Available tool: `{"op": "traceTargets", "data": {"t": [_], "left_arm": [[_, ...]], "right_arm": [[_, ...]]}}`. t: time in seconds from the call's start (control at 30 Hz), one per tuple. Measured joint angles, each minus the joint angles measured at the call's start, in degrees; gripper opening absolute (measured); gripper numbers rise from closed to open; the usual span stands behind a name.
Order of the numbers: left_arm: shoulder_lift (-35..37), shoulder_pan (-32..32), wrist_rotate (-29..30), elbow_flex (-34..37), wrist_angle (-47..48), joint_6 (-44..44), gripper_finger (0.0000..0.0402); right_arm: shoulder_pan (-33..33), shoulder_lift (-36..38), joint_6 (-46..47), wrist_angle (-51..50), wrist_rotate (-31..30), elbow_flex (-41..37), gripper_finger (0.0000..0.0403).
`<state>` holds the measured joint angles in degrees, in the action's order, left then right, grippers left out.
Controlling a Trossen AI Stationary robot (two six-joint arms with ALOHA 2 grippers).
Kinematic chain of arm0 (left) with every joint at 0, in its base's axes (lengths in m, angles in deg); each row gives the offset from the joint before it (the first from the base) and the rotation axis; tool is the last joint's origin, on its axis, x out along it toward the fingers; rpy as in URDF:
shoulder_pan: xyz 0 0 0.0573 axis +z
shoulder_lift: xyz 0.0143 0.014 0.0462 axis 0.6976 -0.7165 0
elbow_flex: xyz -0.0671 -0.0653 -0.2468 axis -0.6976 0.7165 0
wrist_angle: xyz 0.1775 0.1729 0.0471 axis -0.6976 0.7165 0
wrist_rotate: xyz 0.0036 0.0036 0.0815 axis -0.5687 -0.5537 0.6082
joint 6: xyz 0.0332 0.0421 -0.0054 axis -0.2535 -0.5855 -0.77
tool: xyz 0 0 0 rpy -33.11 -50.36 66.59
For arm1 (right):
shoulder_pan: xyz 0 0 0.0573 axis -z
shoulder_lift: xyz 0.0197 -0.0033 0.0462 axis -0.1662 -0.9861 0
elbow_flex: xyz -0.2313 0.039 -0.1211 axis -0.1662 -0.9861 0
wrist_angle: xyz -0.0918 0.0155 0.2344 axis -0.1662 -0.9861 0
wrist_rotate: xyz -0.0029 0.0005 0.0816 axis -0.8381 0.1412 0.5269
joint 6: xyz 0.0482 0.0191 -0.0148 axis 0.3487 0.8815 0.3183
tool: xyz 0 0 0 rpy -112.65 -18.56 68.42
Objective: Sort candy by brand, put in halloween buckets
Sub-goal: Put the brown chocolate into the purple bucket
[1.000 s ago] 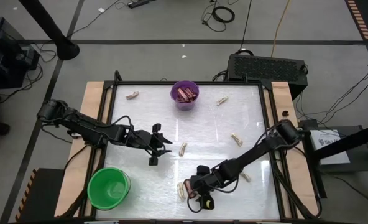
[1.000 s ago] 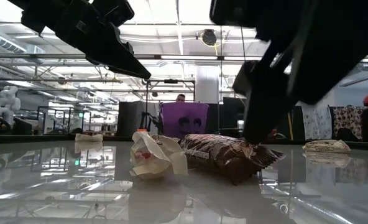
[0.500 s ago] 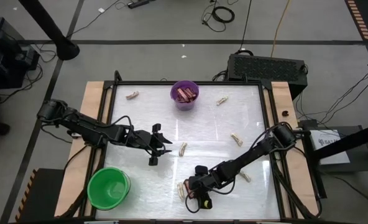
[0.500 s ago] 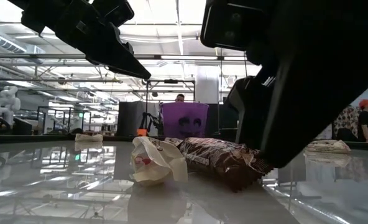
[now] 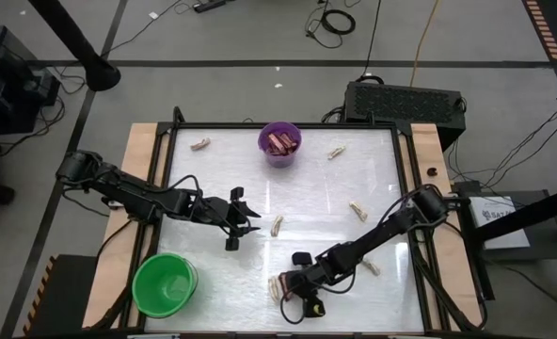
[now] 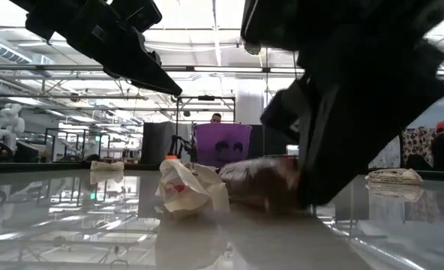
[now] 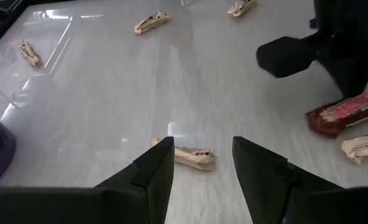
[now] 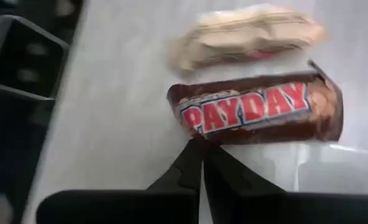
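A dark brown bar (image 8: 258,109) with red lettering lies flat on the table near its front edge, and a pale cream candy (image 8: 246,34) lies right beside it. My right gripper (image 8: 202,149) is shut, its tips at the bar's long edge. In the low view it covers the right end of the bar (image 6: 256,180). My left gripper (image 7: 199,162) hangs open over mid-table, above another cream candy (image 7: 193,157). The purple bucket (image 5: 279,143) at the far edge holds brown bars. The green bucket (image 5: 166,284) stands at the near left. My right gripper comes slanting down from the table's right side. Its shut fingertips (image 8: 193,155) meet the bar's long edge (image 8: 204,138), toward one end. Whether a bit of wrapper is pinched between them I cannot tell. The bar lies on the table.
Loose cream candies lie scattered: one at the far left (image 5: 200,144), one to the right of the purple bucket (image 5: 336,151), and two on the right side (image 5: 358,210) (image 5: 373,268). Wooden rails (image 5: 137,188) border the white tabletop on the left and right.
My right gripper has sunk a little toward the table's near edge, rolled somewhat, and shut at the brown bar. In the low view it now stands over the bar's right end, and the bar has shifted slightly.
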<state>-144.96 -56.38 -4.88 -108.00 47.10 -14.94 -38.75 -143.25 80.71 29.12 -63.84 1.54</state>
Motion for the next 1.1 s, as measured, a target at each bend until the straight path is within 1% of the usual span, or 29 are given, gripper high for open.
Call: {"op": "traceTargets", "data": {"t": [0.13,0.23,0.3,0.4,0.53,0.63,0.77,0.9,1.03,1.1], "left_arm": [[0.0,0.0,0.0,0.0,0.8,0.0,0.0171],[0.0,0.0,0.0,0.0,1.7,0.4,0.0171],[0.0,0.0,0.0,0.0,2.4,0.4,0.0171],[0.0,0.0,0.0,0.0,2.7,0.5,0.0171],[0.0,0.0,0.1,0.0,4.2,0.6,0.0171],[0.0,0.0,0.1,0.0,6.0,1.9,0.0171],[0.0,0.0,0.1,0.0,7.3,2.2,0.0171],[0.0,0.0,0.1,0.0,7.9,3.5,0.0171],[0.0,0.0,0.1,0.0,7.9,3.5,0.0171],[0.0,0.0,0.1,0.0,8.1,3.4,0.0171]], "right_arm": [[0.6,2.0,-3.6,-5.2,0.2,2.7,0.0005],[2.4,3.8,-7.0,-10.9,-1.3,5.6,0.0002],[3.7,4.9,-9.4,-15.7,-3.6,7.8,0.0003],[6.0,7.3,-15.5,-22.3,-7.3,11.2,0.0001],[10.6,11.0,-23.6,-25.6,-12.9,13.1,0.0001],[15.6,14.0,-28.4,-24.9,-14.7,13.2,0.0001],[24.8,16.8,-33.0,-21.5,-14.8,13.3,0.0000],[34.5,17.0,-35.4,-17.3,-14.6,13.3,0.0000],[43.0,15.8,-36.3,-17.0,-14.2,13.3,0.0000],[46.8,14.6,-34.8,-17.8,-11.5,13.3,0.0000]]}}
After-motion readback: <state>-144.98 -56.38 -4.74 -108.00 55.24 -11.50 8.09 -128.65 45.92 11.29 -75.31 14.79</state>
